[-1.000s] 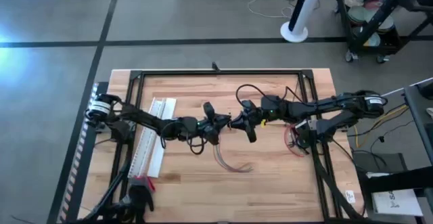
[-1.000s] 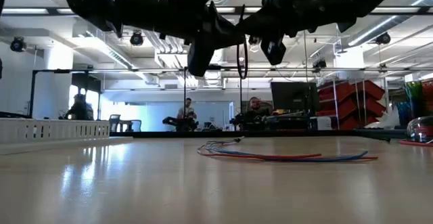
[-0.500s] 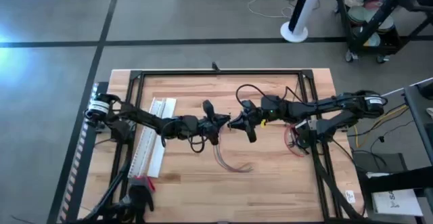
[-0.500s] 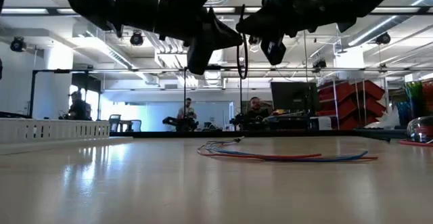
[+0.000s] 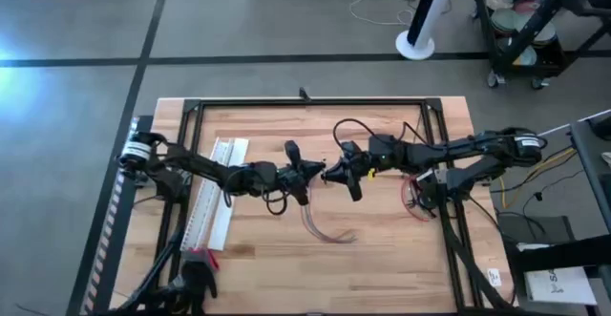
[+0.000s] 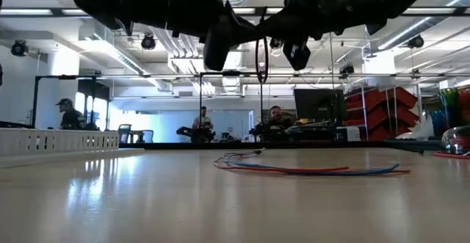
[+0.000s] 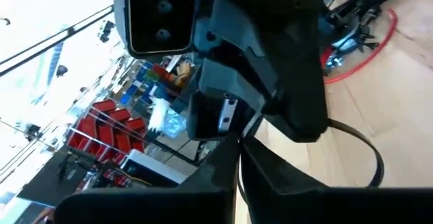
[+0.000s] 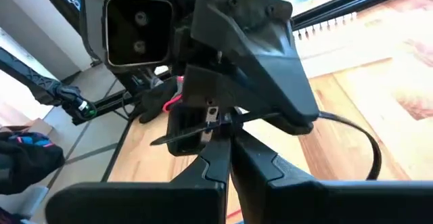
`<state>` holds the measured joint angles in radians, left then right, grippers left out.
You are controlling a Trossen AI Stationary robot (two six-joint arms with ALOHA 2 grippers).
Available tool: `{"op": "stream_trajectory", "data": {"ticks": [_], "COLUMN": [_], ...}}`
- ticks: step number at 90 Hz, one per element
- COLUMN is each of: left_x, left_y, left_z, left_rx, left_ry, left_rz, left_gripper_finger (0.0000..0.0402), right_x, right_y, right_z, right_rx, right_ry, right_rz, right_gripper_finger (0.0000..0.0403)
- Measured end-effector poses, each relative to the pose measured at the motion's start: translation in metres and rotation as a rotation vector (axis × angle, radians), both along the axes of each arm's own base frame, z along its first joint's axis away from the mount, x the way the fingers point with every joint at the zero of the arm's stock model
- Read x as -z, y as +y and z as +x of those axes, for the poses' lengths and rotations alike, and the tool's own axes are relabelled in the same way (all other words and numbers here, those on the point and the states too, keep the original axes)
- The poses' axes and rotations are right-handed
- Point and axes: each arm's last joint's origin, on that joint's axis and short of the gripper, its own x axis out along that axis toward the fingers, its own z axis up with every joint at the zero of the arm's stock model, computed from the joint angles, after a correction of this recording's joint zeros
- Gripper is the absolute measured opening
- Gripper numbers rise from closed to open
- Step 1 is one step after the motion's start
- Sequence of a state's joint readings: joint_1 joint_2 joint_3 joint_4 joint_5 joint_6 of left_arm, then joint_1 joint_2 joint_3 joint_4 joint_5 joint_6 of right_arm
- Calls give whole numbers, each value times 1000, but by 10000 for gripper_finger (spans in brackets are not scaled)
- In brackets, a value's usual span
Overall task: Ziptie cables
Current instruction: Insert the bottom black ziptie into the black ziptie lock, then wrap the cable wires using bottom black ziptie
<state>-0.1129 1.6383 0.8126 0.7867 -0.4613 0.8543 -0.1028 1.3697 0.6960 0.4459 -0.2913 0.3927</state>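
Note:
A thin black zip tie [image 6: 258,59], bent into a loop, hangs between my two grippers high above the middle of the table. My left gripper [image 5: 317,173] and my right gripper [image 5: 331,174] meet tip to tip there, both shut on the tie. The cables [image 5: 325,228], a thin curved bundle of wires, lie flat on the wood nearer the front edge, below the grippers and touched by neither. In the low view the cables [image 6: 308,170] show as red and blue strands. My left gripper pinches the zip tie's strap [image 7: 238,145] between its two fingertips, coming level from the table's left. The loop [image 7: 369,149] curves away clear of the table. Its own fingers hide which part of the strap it has. My right gripper pinches the strap [image 8: 230,124] at its fingertips, level from the table's right. A straight tail [image 8: 172,139] sticks out to one side and the loop [image 8: 371,149] bows out to the other. The tie is lifted clear.
A long white slotted strip [image 5: 215,206] lies on the left of the table. A red wire tangle [image 5: 417,201] sits by the right arm's base. A black frame [image 5: 305,103] runs round the tabletop. People sit in the room beyond the table [image 6: 203,118].
My left gripper has barely moved. In the low view the hanging loop of the zip tie looks about as long as a second ago. The cables have stayed where they were.

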Motion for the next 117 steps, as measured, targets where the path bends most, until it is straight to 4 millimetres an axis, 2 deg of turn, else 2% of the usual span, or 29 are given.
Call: {"op": "stream_trajectory", "data": {"ticks": [23, 49, 117], "left_x": [-2, 5, 1], "left_y": [-4, -7, -25], "left_z": [-9, -6, -9], "left_rx": [10, 65, 29], "left_ry": [6, 38, 35], "left_rz": [1, 3, 88], "left_gripper_finger": [0, 0, 1], "right_x": [0, 0, 0], "right_y": [0, 0, 0], "right_z": [0, 0, 0], "right_rx": [-2, -3, -4], "right_ry": [-2, 4, 2], "right_rz": [-2, -2, -2], "right_gripper_finger": [0, 0, 0]}}
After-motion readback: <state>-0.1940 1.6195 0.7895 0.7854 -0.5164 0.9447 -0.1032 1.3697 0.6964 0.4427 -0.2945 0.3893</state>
